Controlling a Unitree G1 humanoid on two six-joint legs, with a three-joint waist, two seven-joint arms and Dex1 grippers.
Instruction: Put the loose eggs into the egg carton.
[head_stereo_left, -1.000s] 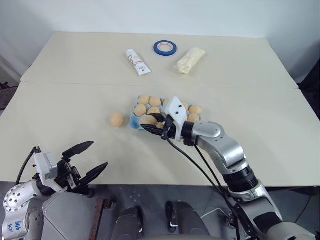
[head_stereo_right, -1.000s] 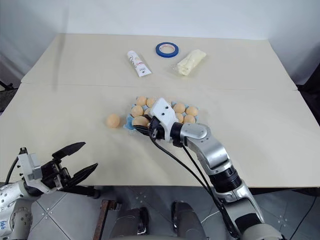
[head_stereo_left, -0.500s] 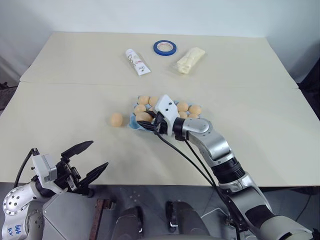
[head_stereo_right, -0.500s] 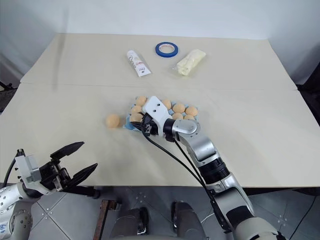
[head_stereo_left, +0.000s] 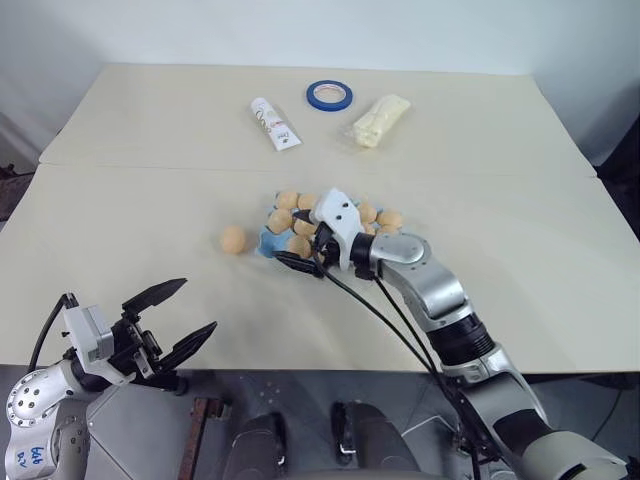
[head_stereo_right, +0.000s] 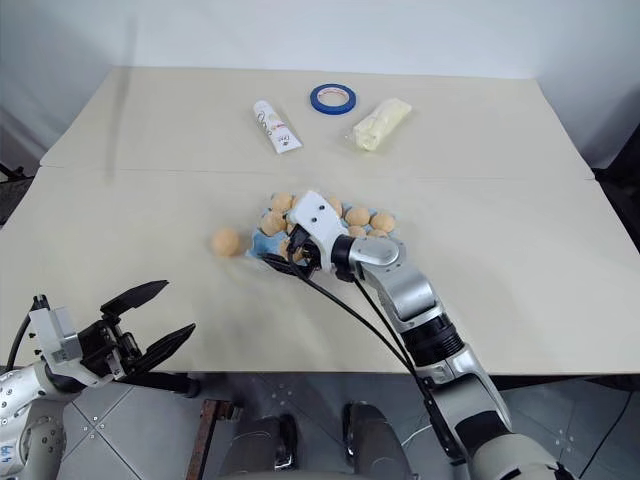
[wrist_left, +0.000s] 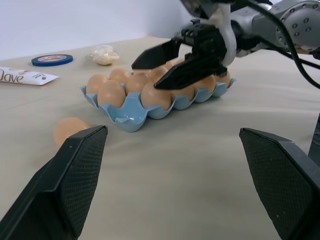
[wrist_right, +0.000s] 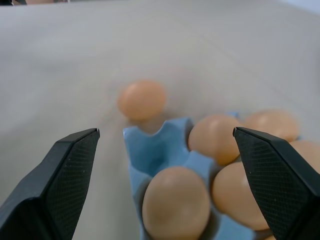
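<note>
From the head view, my right gripper (head_stereo_left: 303, 262) hangs spread over the carton's (head_stereo_left: 271, 240) near-left corner, empty. One egg (head_stereo_left: 233, 239) lies on the table just left of it. My left gripper (head_stereo_left: 172, 320) waits spread near the table edge. Right wrist view: the corner cup (wrist_right: 150, 145) sits empty, probably for that egg.

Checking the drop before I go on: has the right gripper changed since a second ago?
Yes. The right gripper was shut on an egg over the egg carton; now it is open, empty, and that egg sits in the cup beside the empty corner one.

1 loose egg (head_stereo_left: 233, 239), 1 carton (wrist_left: 131, 113)
</note>
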